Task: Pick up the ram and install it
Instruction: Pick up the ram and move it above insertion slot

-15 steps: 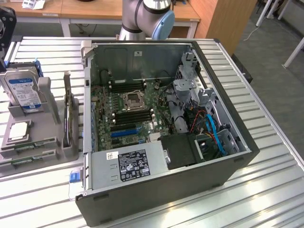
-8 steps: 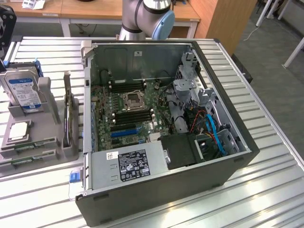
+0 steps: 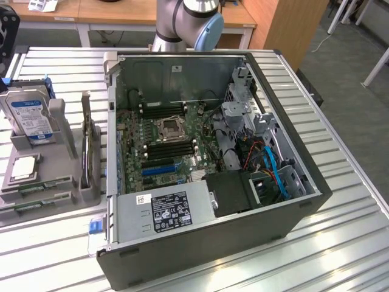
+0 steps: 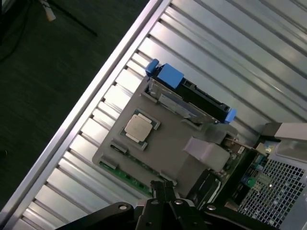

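Observation:
A ram stick (image 3: pixel 37 184) stands on its long edge in a slot of the grey fixture (image 3: pixel 61 182) at the exterior view's left, with a second stick (image 3: pixel 31 205) just in front of it. Both are thin green boards. In the wrist view one green ram edge (image 4: pixel 122 175) shows along the fixture's rim (image 4: pixel 168 143). My gripper (image 4: pixel 162 187) hangs well above the fixture, near that green edge, shut with nothing between its fingers. The open computer case (image 3: pixel 292 213) holds the motherboard (image 3: pixel 182 121), whose black memory slots (image 3: pixel 170 148) lie beside the processor socket.
The fixture also carries a blue-labelled hard drive (image 3: pixel 30 115), a square silver processor (image 3: pixel 23 167) and an upright card (image 3: pixel 88 152). The power supply (image 3: pixel 164 210) and cables (image 3: pixel 273 170) fill the case's front. The arm's base (image 3: pixel 182 18) stands behind the case on the ribbed metal table (image 3: pixel 340 243).

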You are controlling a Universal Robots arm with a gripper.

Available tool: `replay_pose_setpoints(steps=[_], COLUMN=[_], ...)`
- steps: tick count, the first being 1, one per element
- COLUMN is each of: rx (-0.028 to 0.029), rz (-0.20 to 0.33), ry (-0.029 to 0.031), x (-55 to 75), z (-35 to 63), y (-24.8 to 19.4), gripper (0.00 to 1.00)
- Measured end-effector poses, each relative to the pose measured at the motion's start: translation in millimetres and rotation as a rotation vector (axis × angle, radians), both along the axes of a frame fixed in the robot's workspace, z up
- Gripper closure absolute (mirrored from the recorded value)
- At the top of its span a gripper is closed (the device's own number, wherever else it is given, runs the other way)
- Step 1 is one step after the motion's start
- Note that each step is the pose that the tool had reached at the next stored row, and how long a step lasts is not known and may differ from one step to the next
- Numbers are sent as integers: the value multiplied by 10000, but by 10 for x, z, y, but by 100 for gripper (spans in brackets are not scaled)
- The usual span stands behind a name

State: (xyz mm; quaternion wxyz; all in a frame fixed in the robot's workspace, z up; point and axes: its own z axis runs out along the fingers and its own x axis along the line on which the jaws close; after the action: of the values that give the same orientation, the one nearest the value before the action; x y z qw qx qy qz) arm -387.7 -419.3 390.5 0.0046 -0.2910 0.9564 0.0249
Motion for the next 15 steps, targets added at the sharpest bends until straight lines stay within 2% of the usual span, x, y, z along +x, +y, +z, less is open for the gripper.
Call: replay_pose_setpoints(steps=[15], rx=[0], rz=[2737], ry=[0], x=[0], z=[-3], y=[0], gripper=[90])
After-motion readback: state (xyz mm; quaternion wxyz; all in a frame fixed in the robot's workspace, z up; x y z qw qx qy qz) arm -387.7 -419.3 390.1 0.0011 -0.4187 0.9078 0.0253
